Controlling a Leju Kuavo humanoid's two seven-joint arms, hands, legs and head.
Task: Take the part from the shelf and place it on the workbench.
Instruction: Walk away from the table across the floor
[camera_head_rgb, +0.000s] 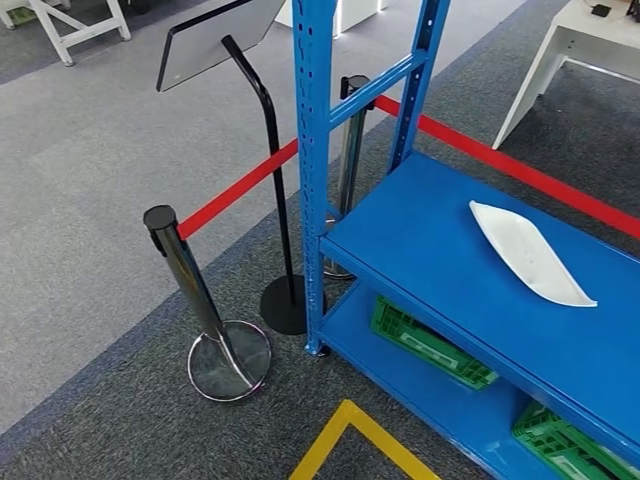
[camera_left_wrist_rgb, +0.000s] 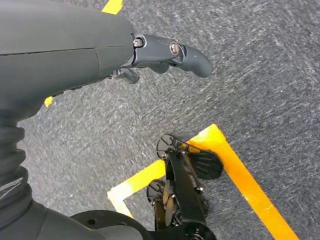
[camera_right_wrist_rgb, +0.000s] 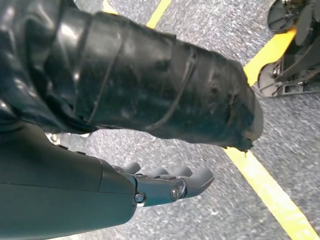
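A white, flat, leaf-shaped part (camera_head_rgb: 530, 254) lies on the upper board of a blue metal shelf (camera_head_rgb: 423, 225) at the right of the head view. My left hand (camera_left_wrist_rgb: 166, 54) hangs over grey carpet in the left wrist view, its fingers stretched out and holding nothing. In the right wrist view my right hand (camera_right_wrist_rgb: 170, 182) also hangs over the carpet, fingers straight and apart, with nothing in them. Both hands are far from the part.
Green plastic crates (camera_head_rgb: 430, 343) lie on the shelf's lower board. A chrome barrier post (camera_head_rgb: 198, 295) with a red belt (camera_head_rgb: 240, 186) and a black sign stand (camera_head_rgb: 275, 190) stand left of the shelf. Yellow floor tape (camera_head_rgb: 355, 430) marks the carpet. A white table (camera_head_rgb: 581, 45) stands far right.
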